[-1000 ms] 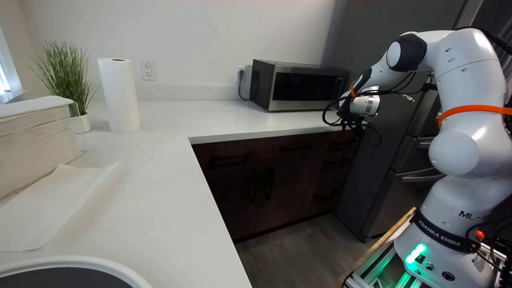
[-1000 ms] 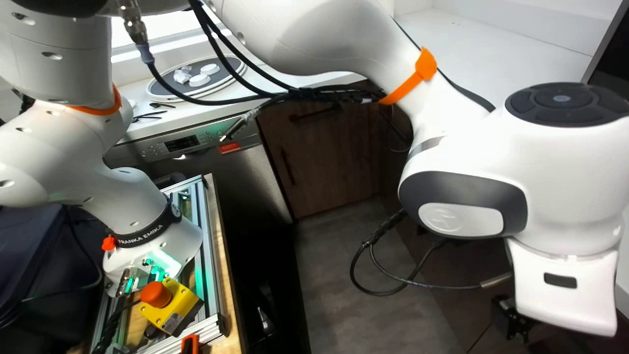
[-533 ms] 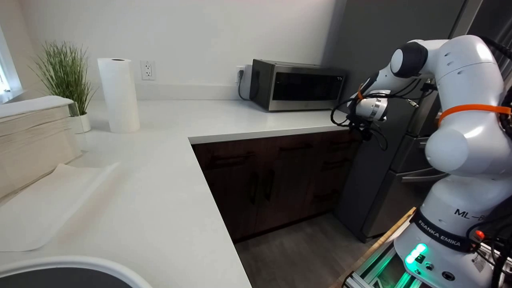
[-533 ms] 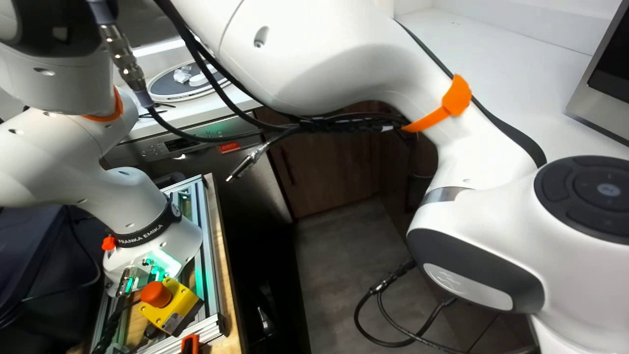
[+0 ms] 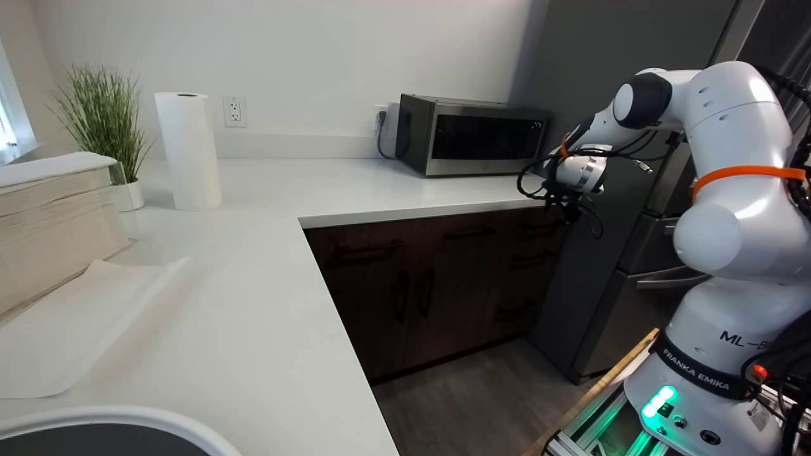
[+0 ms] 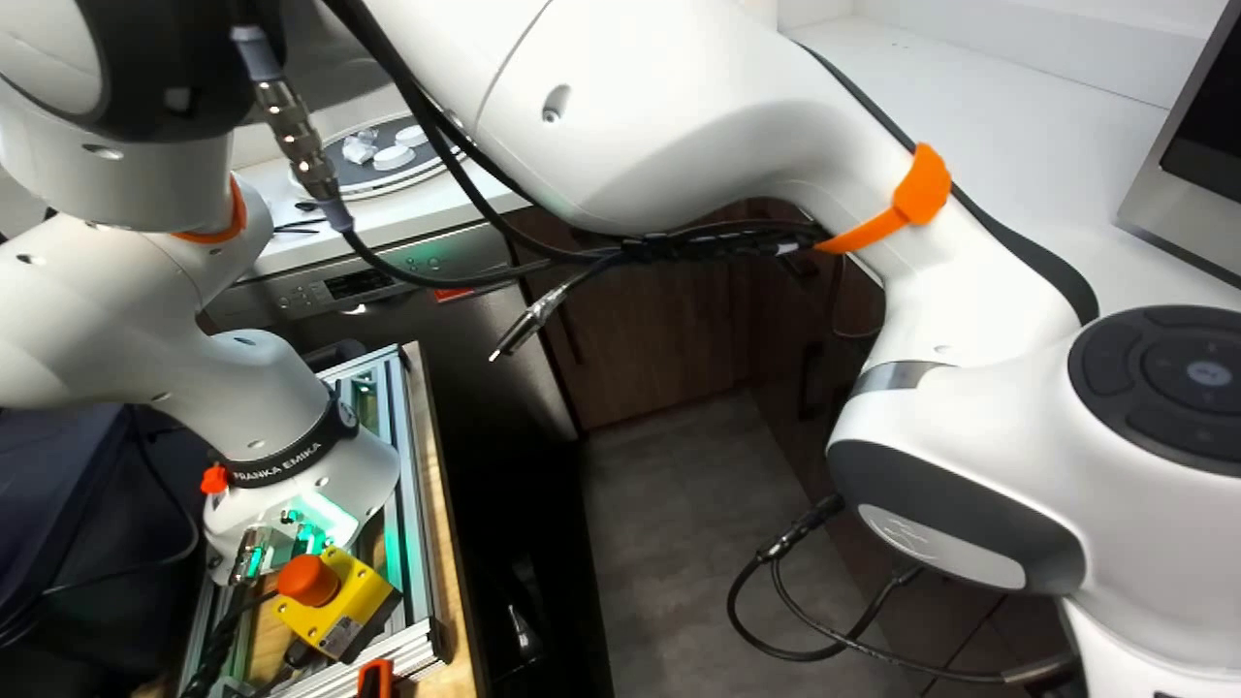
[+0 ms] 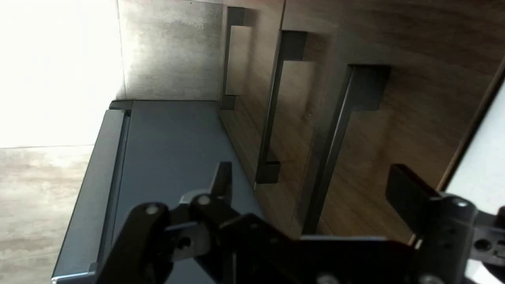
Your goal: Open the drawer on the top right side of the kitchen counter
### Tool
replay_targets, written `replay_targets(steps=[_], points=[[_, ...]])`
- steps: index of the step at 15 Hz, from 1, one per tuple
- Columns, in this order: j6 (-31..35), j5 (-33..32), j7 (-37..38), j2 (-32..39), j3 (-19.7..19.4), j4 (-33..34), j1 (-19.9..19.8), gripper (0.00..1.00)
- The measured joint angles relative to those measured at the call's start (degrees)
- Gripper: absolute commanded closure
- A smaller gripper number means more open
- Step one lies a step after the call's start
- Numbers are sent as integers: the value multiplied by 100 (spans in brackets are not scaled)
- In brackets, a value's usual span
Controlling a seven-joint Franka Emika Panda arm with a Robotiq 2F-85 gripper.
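Observation:
The drawer [image 7: 418,106] is the top one of a stack and fills the right of the wrist view. Its flat brown wood front is shut and its inner box is hidden. It also shows at the right end of the cabinets in an exterior view [image 5: 524,217]. Its long dark bar handle [image 7: 335,134] runs between my spread fingers. My gripper [image 7: 311,169] is open and empty in front of the drawer. In an exterior view the gripper [image 5: 566,206] is small and dark among cables, close to the edge of the white kitchen counter [image 5: 266,297].
A grey fridge [image 7: 169,146] stands beside the drawer stack, behind my left finger in the wrist view. Lower drawers carry similar handles [image 7: 272,102]. A microwave [image 5: 472,136] stands on the counter above. Loose cables [image 6: 776,591] hang from the arm.
My arm first moved down and away from the counter edge, then slightly back toward the cabinets. The hand has moved mostly out of an exterior view at the lower right. The drawer has not moved.

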Motion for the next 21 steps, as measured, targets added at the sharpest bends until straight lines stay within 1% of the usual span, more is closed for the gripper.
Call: replay_targets(steps=[6, 12, 16, 18, 21], points=[[-2, 373, -281, 637, 219, 693, -265, 0], [-2, 671, -681, 1263, 672, 1380, -700, 0], [-1, 715, -824, 1649, 907, 1810, -901, 0], [-40, 715, -827, 1799, 919, 1956, -923, 0], [-246, 690, -807, 1921, 829, 2082, -891, 0]])
